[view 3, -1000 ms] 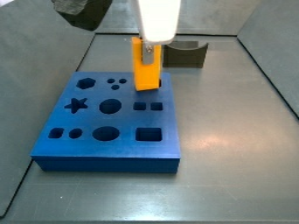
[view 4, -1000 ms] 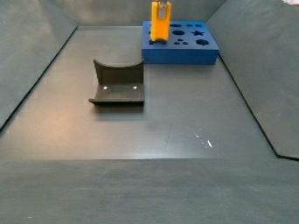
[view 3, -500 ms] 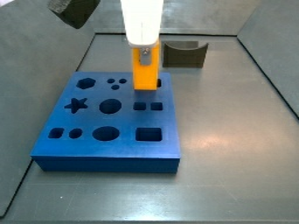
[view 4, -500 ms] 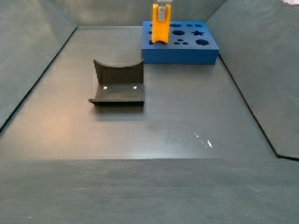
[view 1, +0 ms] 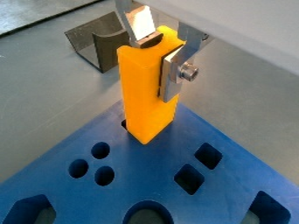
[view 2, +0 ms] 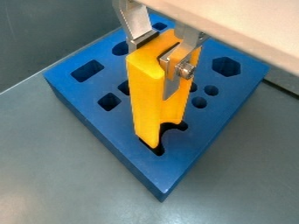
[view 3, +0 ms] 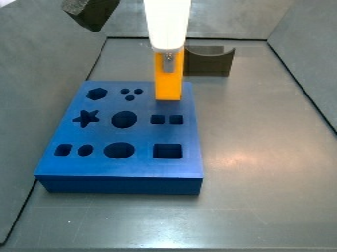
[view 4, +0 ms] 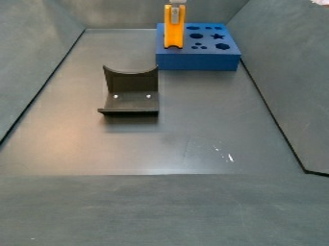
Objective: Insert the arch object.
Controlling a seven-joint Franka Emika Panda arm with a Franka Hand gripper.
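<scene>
Here I saw the gripper [view 1: 158, 54] pinching the orange block [view 1: 149, 87] upright, its bottom end partly over a hole in the blue board [view 2: 111, 118].

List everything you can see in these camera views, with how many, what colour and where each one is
Arch object: one, orange-yellow, upright between the fingers, lower end at a hole near the blue board's edge.
Blue board: one, blue, flat on the floor, with round, square and star-shaped holes.
Fixture: one, dark, standing on the floor apart from the board.
Floor: one, grey, with walls around it.
Gripper: one, silver fingers with dark pads, above the board's edge, shut on the arch object's upper part.
</scene>
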